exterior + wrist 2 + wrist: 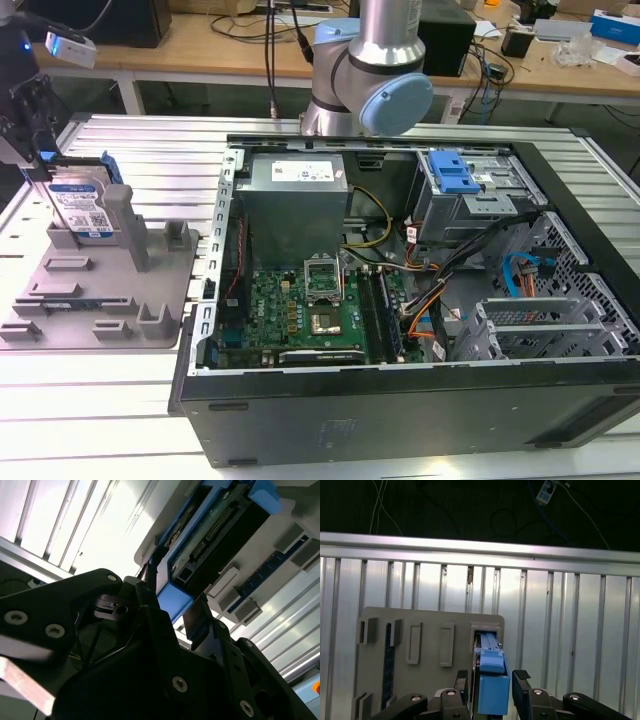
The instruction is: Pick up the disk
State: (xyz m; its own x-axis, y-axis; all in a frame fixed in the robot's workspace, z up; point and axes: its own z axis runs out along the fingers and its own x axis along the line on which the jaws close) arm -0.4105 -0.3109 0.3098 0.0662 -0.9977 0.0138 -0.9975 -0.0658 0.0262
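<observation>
Standing upright in tray (70,295) — disk (82,210), long axis vertical, connector end up; hand (491,679) spread, straddling it.

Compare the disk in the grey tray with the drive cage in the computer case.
The disk stands on edge in the fixture tray, outside the computer case; the drive cage sits mounted inside it. The disk's face bears a white-and-blue label; the drive cage is grey metal with a blue latch on top. The gripper is at the disk's upper edge; the drive cage stands apart from it. Both have blue plastic parts.
</observation>
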